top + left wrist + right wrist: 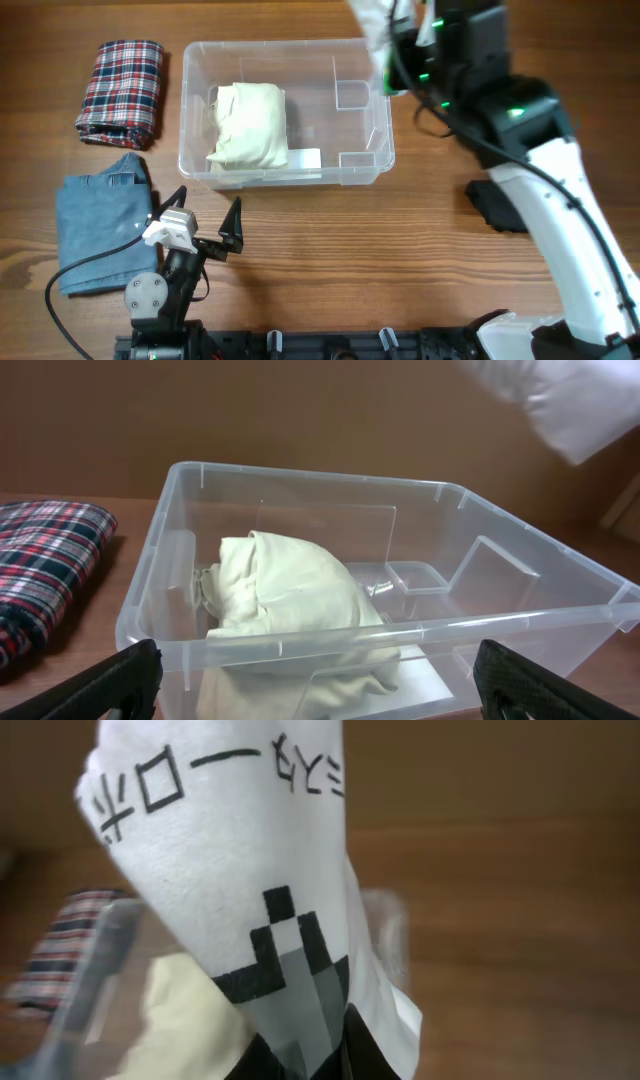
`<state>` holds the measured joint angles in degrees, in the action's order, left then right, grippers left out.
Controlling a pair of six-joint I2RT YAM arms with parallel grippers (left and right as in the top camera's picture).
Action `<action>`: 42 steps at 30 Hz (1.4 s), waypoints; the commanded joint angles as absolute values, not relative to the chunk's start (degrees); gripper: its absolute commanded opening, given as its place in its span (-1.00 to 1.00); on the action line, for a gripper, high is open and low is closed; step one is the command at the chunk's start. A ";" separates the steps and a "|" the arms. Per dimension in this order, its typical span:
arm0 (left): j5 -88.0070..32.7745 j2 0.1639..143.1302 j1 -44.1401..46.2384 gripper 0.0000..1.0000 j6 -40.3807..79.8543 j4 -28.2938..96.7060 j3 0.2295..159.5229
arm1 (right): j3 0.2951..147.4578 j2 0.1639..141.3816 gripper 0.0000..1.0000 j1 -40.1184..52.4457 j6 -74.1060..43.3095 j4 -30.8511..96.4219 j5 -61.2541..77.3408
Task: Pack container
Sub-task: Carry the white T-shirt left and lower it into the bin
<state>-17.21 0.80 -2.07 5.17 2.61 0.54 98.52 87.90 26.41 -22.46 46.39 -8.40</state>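
A white cloth carries a tilted row of black, blocky characters near its upper edge. The first three look like "ホロー"; the rest cannot be read with certainty. Below them is a pixel-style figure of black and grey squares. The container bears a white label; no writing on it is legible.
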 commanded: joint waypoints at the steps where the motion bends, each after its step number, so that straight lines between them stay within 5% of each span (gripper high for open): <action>1: -16.88 0.38 -2.52 1.00 4.49 2.83 0.32 | 99.00 90.59 -0.92 31.09 -33.34 46.15 -15.77; 15: -16.88 0.38 -2.52 1.00 4.49 2.83 0.32 | 98.98 105.56 -0.92 34.87 -44.95 47.09 -21.39; 36: -16.88 0.38 -2.52 0.99 4.51 2.83 0.32 | 98.89 112.64 -0.91 39.72 -45.06 51.46 -19.00; 42: -16.88 0.38 -2.52 0.99 4.49 2.83 0.32 | 98.89 115.61 -0.75 40.23 -45.06 51.51 -18.98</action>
<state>-17.21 0.80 -2.07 5.17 2.61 0.54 98.50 112.42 40.23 -44.82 51.79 -18.94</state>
